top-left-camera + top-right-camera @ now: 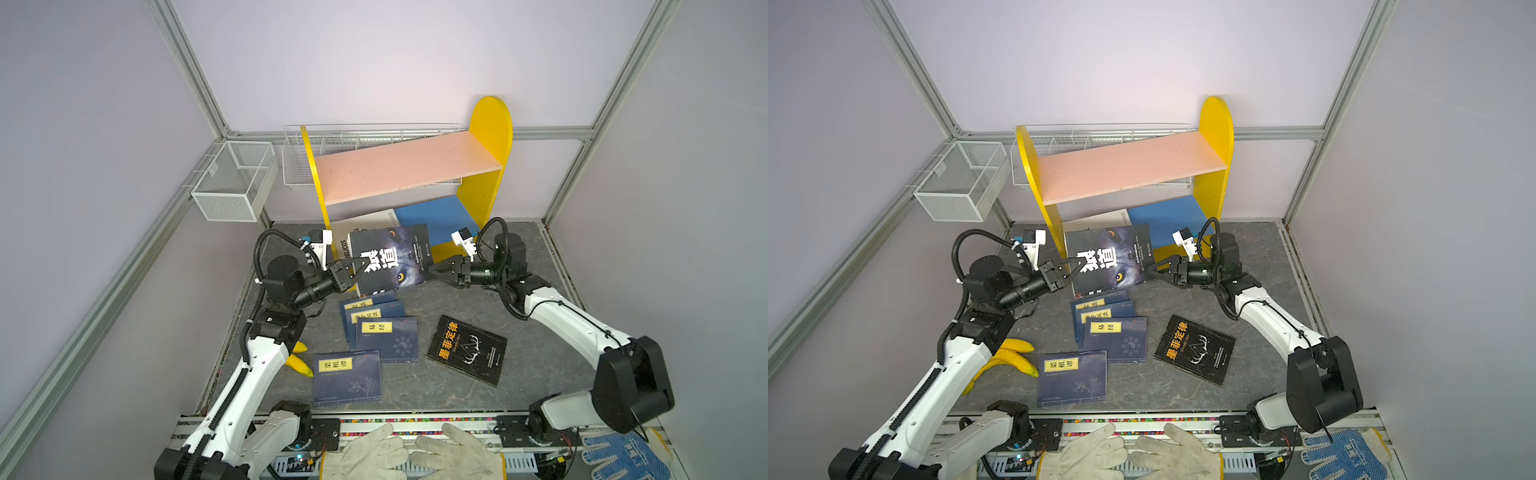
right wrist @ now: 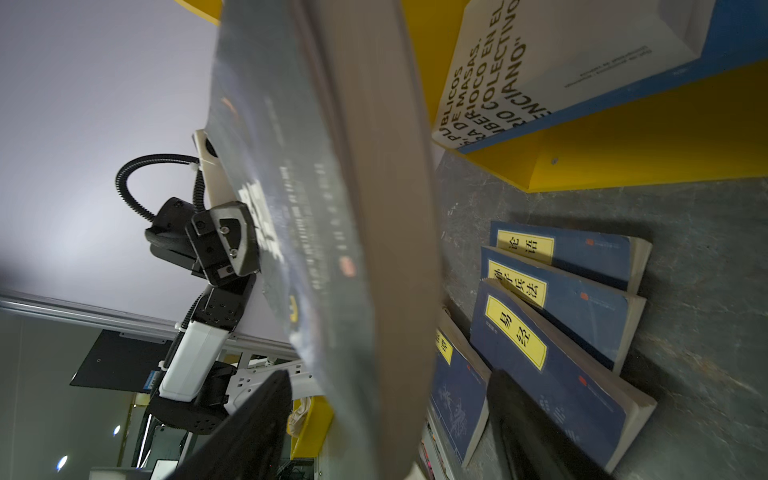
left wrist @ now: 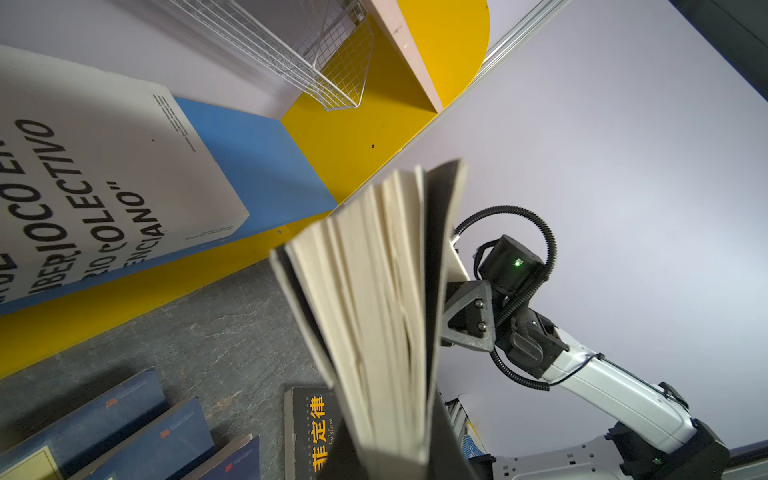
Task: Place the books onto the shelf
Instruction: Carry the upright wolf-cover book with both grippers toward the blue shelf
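My left gripper [image 1: 353, 272] [image 3: 395, 461] is shut on the spine end of a black book with wolf eyes [image 1: 390, 257] [image 1: 1108, 259], holding it off the table in front of the shelf [image 1: 407, 166]. Its pages [image 3: 386, 311] fan out. My right gripper [image 1: 430, 272] [image 2: 390, 436] stands open, one finger on each side of the book's far edge [image 2: 332, 208], not touching it. A thick white book [image 1: 365, 224] lies on the blue lower board [image 1: 440, 220]. Three overlapping navy books [image 1: 386, 336], another navy book [image 1: 347, 376] and a black book [image 1: 467, 349] lie on the table.
Yellow bananas [image 1: 299, 361] lie beside the left arm. A white mesh basket [image 1: 235, 178] hangs on the left wall, and a long wire basket [image 1: 365, 137] sits behind the pink board. Work gloves [image 1: 415, 453] rest at the front edge.
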